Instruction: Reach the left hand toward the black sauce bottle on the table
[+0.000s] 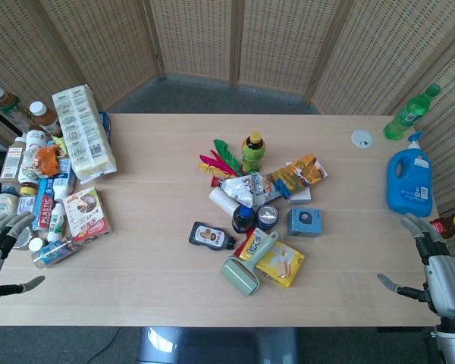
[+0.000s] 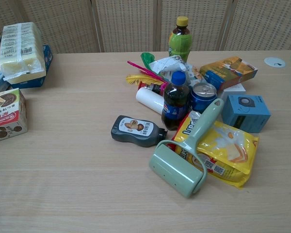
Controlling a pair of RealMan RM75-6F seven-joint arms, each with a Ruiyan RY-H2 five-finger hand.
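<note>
The black sauce bottle lies on its side on the table, left of the central pile, label up and cap pointing right. My left hand hovers at the table's far left edge, fingers spread and holding nothing, well away from the bottle. My right hand is at the far right edge, also spread and empty. Neither hand shows in the chest view.
The central pile holds a green lint roller, a yellow snack bag, a cola bottle, a can, a blue box and a green tea bottle. Groceries crowd the left side. A blue detergent jug lies right.
</note>
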